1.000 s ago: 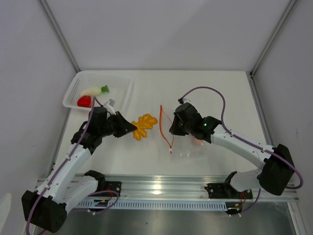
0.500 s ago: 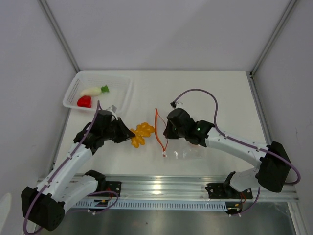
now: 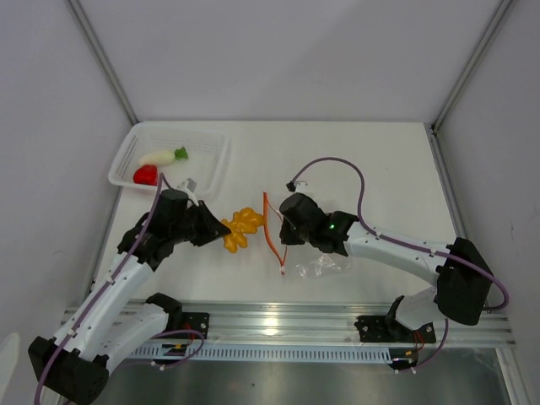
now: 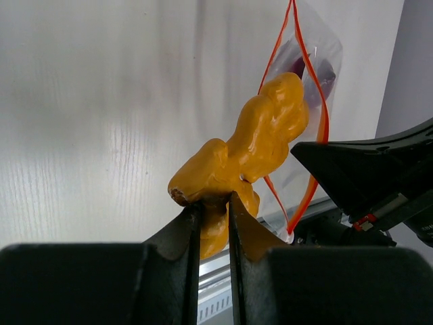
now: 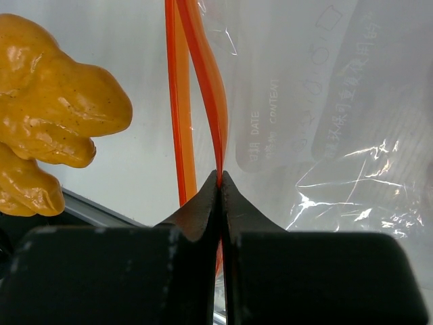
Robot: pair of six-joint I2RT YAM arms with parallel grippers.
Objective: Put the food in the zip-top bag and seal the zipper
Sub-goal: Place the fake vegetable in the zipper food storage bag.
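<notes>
Orange-yellow food (image 4: 254, 145), long and lumpy, was pinched at its lower end between the narrowed fingers of the left gripper (image 4: 213, 203) and reached up and away from them, its far tip at the mouth of the zip-top bag (image 4: 308, 74). In the top view the same piece (image 3: 240, 228) stuck out ahead of the left gripper (image 3: 215, 228), just short of the zipper (image 3: 270, 232). Beyond that tip, inside the clear bag, a purple food (image 4: 308, 68) showed dimly through the plastic.

The right gripper (image 5: 220, 181) had its fingers pressed together on one lip of the zipper (image 5: 206, 88); the other orange-red lip stood just to the left of the fingertips, parted from the first, so the mouth gaped. To the right of those fingers the crinkly bag (image 5: 338, 135) spread over the table (image 5: 139, 166), faint printed lettering on it. To their left hung the orange-yellow food (image 5: 57, 108), near the zipper but apart from it.

Well behind the left gripper, a white slotted basket (image 3: 211, 148) held a red food (image 3: 146, 175) and a white one with green (image 3: 163, 155).
</notes>
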